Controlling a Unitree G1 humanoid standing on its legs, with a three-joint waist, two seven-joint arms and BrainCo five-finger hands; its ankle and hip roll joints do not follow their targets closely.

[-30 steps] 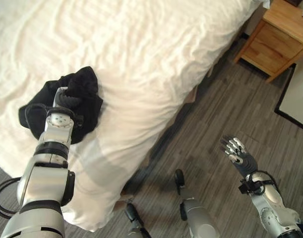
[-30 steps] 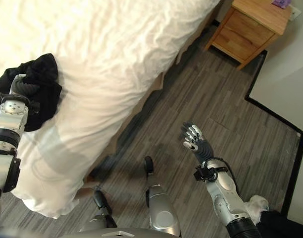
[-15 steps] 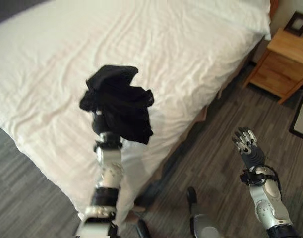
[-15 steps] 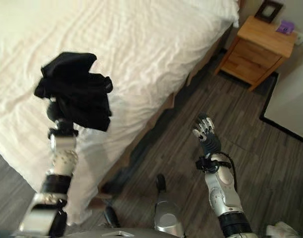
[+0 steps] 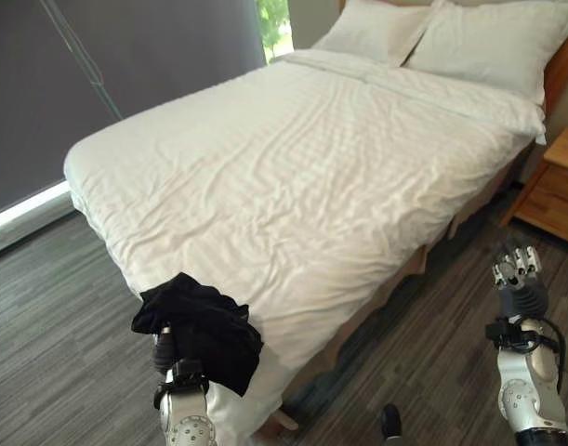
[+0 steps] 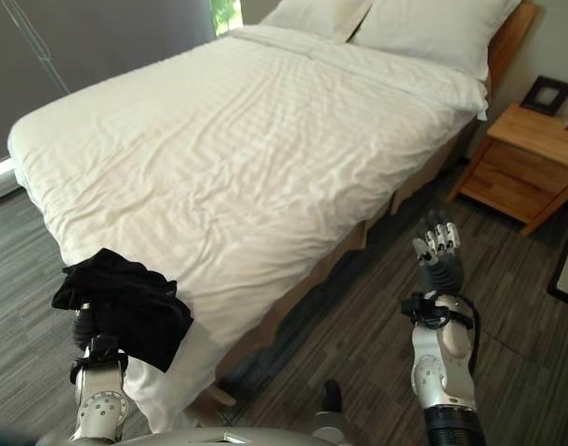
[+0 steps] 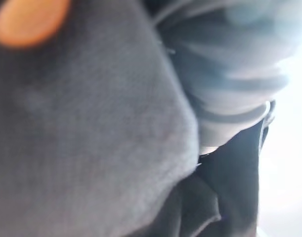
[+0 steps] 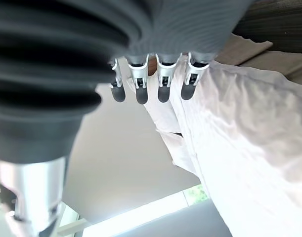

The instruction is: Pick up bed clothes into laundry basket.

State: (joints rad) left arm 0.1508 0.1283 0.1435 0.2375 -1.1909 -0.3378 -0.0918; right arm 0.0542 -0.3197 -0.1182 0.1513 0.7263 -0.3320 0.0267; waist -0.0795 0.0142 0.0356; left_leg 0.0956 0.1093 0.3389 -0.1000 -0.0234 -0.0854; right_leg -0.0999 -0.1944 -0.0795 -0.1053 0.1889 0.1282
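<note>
A bunched black garment (image 5: 204,325) hangs in the air beside the near corner of the white bed (image 5: 311,167), off the mattress. It is draped over my raised left hand (image 5: 164,350), whose dark ribbed wrist cover shows just under the cloth. In the left wrist view the black garment (image 7: 91,123) lies right against the camera. My right hand (image 6: 439,251) is held up over the wooden floor at the bed's right side, fingers (image 8: 141,84) straight, holding nothing.
Two white pillows (image 5: 451,42) lie at the head of the bed. A wooden nightstand (image 6: 530,163) with a small picture frame (image 6: 547,93) stands to the right. A dark curtain (image 5: 79,84) runs along the left. Grey wooden floor (image 6: 358,325) surrounds the bed.
The left arm has lifted the black garment off the mattress and now holds it beside the bed's corner. The camera has tilted up, showing the whole bed. The right hand stays raised and open.
</note>
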